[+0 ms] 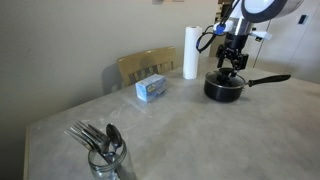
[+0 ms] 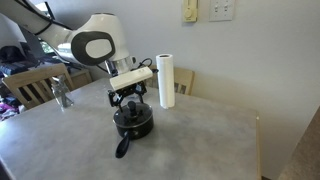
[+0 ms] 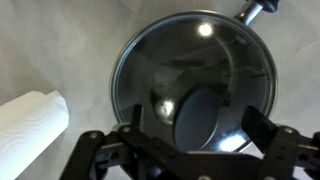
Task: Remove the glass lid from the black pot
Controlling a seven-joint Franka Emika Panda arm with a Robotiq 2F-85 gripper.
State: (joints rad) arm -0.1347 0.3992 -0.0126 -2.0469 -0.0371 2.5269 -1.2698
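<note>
The black pot (image 1: pixel 224 90) stands on the table with its long handle (image 1: pixel 270 79) pointing sideways; it also shows in an exterior view (image 2: pixel 132 125). The glass lid (image 3: pixel 190 50) sits on the pot, its metal rim all around. In the wrist view the lid's black knob (image 3: pixel 197 112) lies between my fingers. My gripper (image 3: pixel 197 130) hangs just above the lid, open, one finger on each side of the knob with a gap on both sides. It shows over the pot in both exterior views (image 1: pixel 232 64) (image 2: pixel 130 101).
A white paper towel roll (image 1: pixel 190 52) (image 2: pixel 166 80) (image 3: pixel 30 125) stands close beside the pot. A blue box (image 1: pixel 152 89) lies mid-table. A glass jar of cutlery (image 1: pixel 105 155) (image 2: pixel 62 95) stands near an edge. A wooden chair (image 1: pixel 145 65) is at the table.
</note>
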